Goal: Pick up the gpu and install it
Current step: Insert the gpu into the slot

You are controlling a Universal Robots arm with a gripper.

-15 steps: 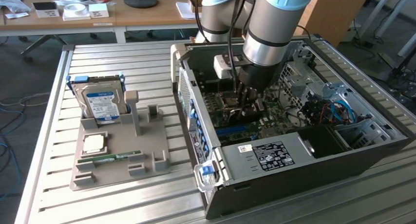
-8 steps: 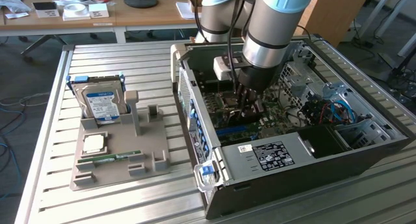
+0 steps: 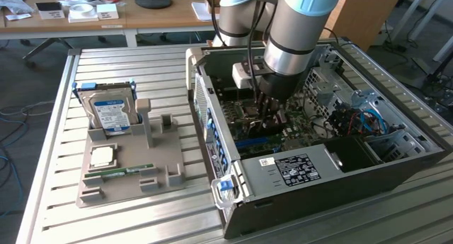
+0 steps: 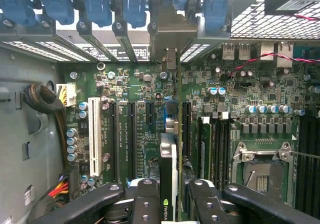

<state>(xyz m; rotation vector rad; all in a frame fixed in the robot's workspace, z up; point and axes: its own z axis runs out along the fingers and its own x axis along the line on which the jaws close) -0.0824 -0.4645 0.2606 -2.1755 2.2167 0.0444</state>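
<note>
Between the gripper's [image 4: 172, 194] fingers [image 4: 146, 200], which are clamping it edge-on, the graphics card [image 4: 168, 151] is hanging inside the open computer case [image 3: 319, 201] just over the motherboard [image 4: 135, 89] beneath the gripper, so the installing step is seemingly running, calling for its lower edge held square and level.

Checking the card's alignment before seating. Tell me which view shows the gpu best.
The wrist view: the gpu stands edge-on between the fingers of the gripper, over the motherboard slots. In the exterior view the gripper reaches into the computer case and hides most of the card.
</note>
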